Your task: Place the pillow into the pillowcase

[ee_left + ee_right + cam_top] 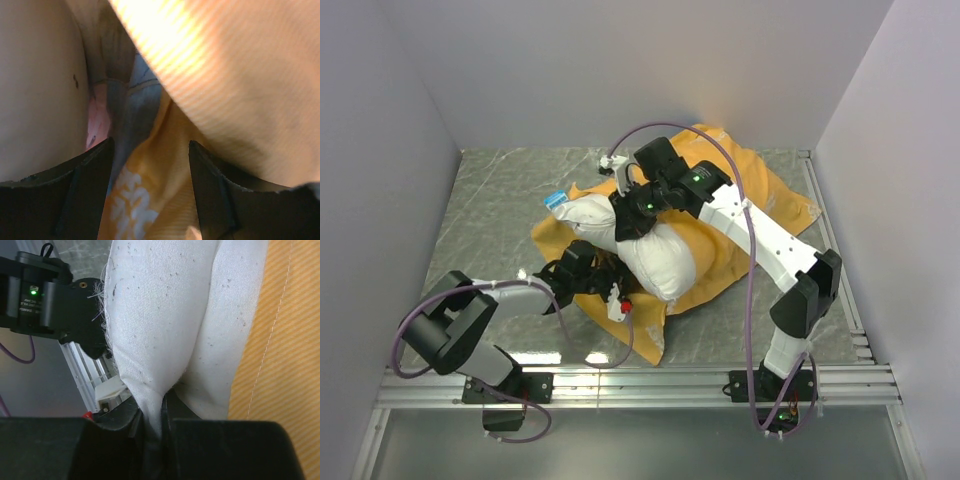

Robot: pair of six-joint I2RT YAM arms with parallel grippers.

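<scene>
Two main risks are judged here. The pillow (642, 248) is seen lying on top of the orange pillowcase (775, 205) mid-table, mostly uncovered; whether its near end is tucked inside cannot be told. The right gripper (152, 426) is pressed together on a thin fold of the pillow's white fabric around the middle, not on the bulk. That pinch could be lost if the pillow is pulled or pushed hard, since only a small ridge of cloth is caught and the stuffing is free to shift. The left gripper (150, 197) is spread at the near end, with lettered orange fabric lying between its fingers but nothing clamped as far as can be seen. If the pillow is driven forward before the case edge is gripped, the opening is likely to be folded shut or the whole case dragged across the table (500, 190) with the pillow riding on top. If closed blind, pillow cloth could be caught together with the case layer, or both case layers could be pinched and the mouth sealed. The purple cable (745, 175) is looped over the work area and might be snagged on bunched fabric.
</scene>
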